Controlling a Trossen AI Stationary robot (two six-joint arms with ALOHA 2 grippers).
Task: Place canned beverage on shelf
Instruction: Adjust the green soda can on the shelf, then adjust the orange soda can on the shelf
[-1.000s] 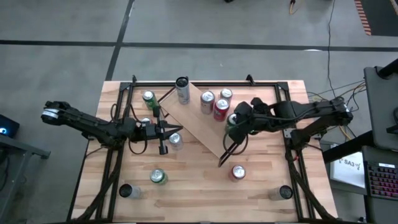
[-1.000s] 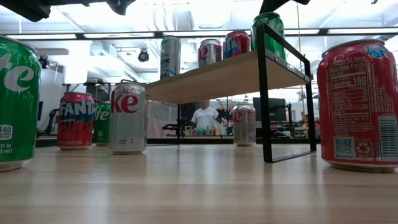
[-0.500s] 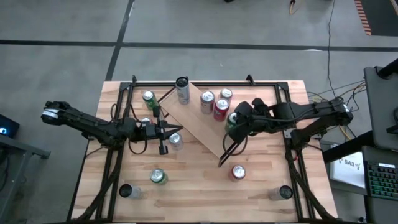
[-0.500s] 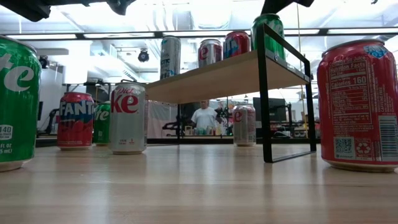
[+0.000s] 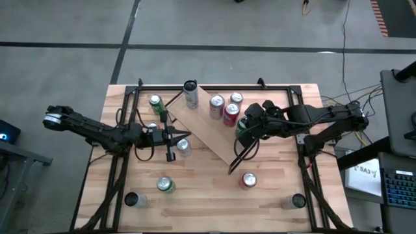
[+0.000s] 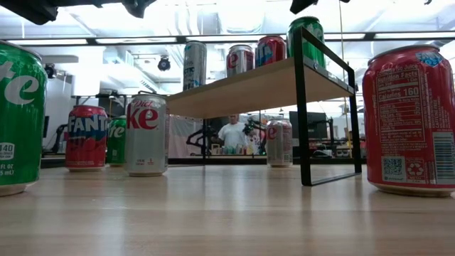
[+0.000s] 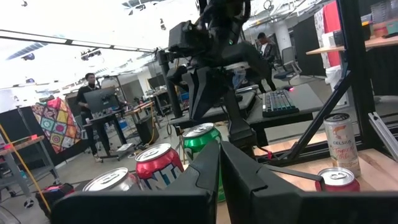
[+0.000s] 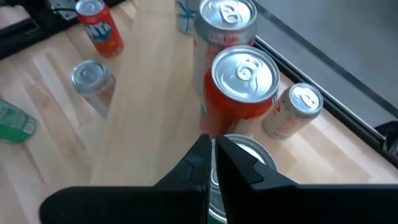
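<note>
From where I stand, the shelf (image 5: pixel 207 127) sits askew across the middle of the table (image 5: pixel 273 195), running from eleven o'clock toward five. Four cans stand on its board: a tall silver can (image 5: pixel 190 93) at the far end, a silver can at twelve, a red can (image 5: pixel 231 113) just beside it, and a green can. The green can (image 5: pixel 242 125) stands at the shelf's three o'clock edge. The right gripper (image 5: pixel 252 119) hangs directly over it, fingers pressed together, holding nothing. The left gripper (image 5: pixel 180 134) waits at nine o'clock of the shelf, fingers also pressed together and empty, near a silver can (image 5: pixel 183 146) on the table.
</note>
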